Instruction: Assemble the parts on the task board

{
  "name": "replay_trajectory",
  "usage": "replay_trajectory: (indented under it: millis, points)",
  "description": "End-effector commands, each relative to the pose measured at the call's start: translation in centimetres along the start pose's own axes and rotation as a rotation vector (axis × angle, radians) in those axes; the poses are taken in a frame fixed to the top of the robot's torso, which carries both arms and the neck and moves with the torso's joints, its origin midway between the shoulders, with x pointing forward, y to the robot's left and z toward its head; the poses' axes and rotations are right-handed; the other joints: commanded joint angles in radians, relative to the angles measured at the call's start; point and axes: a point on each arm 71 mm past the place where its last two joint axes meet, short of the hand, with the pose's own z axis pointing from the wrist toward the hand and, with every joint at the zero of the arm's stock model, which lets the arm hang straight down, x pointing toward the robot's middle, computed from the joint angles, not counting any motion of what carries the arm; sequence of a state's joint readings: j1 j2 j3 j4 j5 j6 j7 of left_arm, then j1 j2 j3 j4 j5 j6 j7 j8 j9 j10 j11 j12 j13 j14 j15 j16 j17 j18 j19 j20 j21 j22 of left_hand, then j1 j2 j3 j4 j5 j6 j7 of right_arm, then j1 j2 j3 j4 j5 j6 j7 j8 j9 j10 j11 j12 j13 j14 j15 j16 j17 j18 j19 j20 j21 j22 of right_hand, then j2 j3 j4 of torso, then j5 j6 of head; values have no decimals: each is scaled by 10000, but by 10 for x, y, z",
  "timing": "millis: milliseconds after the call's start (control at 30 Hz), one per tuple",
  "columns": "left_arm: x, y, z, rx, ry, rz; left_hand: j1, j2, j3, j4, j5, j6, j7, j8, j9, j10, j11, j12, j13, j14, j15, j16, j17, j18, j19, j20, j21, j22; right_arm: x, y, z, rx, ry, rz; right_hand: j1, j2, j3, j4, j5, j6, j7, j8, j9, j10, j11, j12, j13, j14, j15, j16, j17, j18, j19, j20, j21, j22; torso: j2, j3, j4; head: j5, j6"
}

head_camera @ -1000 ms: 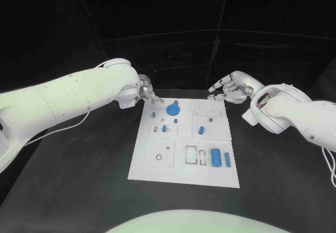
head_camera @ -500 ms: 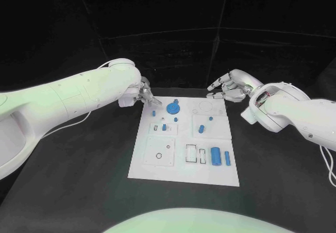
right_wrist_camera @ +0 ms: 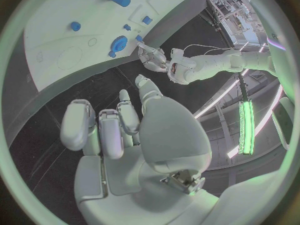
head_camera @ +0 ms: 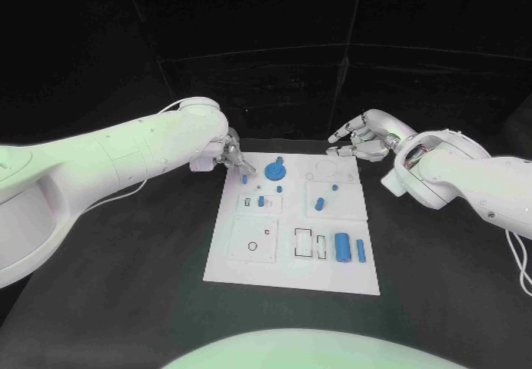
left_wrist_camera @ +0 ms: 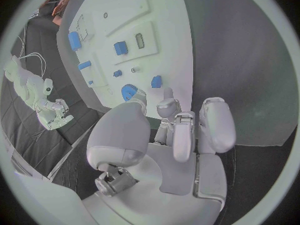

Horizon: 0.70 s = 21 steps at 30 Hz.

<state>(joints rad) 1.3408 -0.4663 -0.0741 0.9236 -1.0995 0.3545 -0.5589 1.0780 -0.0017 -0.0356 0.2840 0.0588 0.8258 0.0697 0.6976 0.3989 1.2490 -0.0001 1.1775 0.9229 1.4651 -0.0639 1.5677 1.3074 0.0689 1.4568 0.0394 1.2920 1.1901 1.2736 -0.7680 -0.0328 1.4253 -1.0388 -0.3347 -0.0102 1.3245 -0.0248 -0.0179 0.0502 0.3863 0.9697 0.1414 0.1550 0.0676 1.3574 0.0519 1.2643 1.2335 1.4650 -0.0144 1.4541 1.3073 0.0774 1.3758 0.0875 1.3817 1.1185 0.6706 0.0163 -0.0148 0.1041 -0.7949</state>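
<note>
Task board (head_camera: 290, 265) holds several blue parts, some loose; assembly looks unfinished. Left hand (head_camera: 231, 154) fingers curled, empty, near blue gear (head_camera: 276, 168). Right hand (head_camera: 364, 140) fingers loosely curled, empty.

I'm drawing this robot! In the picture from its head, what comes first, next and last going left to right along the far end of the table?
Left robot hand → round blue part → right robot hand.
</note>
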Motion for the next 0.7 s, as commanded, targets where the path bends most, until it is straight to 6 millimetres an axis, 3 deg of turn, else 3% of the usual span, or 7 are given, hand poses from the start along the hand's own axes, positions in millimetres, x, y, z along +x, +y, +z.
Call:
replay_trajectory:
  millis: [33,500,700]
  points:
    - [3,-2,1,128,283,333,23,86,-55,-13,-9,91,-7,43,12,15,-48,45,0,1057,-56,31,2634,94,56,-16,59,10,-1,2,1,-92,-1,-27,-73,10,-25,33,38,-50,-4,-60,-7,-60,14,-35,-12,575,-76,-63,372,109,-61,-3,-57,-24,-6,-3,0,8,-4]
    - [7,-7,3,274,426,450,298,262,-109,-104,-1,68,-24,113,41,12,-65,46,-26,1057,-75,31,2634,89,58,-39,68,34,-1,2,1,-139,-59,-24,-70,20,-23,38,42,-50,-5,-60,-6,-59,13,-33,-10,578,-76,-57,383,110,-62,-3,-60,-28,-2,3,9,-13,11]
    - [7,-7,4,317,460,348,596,549,-45,-222,4,38,-27,164,60,14,-71,53,-44,1057,-82,31,2634,88,57,-48,67,45,-1,2,1,-136,-65,-24,-70,20,-23,38,42,-50,-5,-60,-6,-59,13,-33,-10,578,-76,-57,383,110,-62,-3,-60,-28,-5,2,7,-11,2]
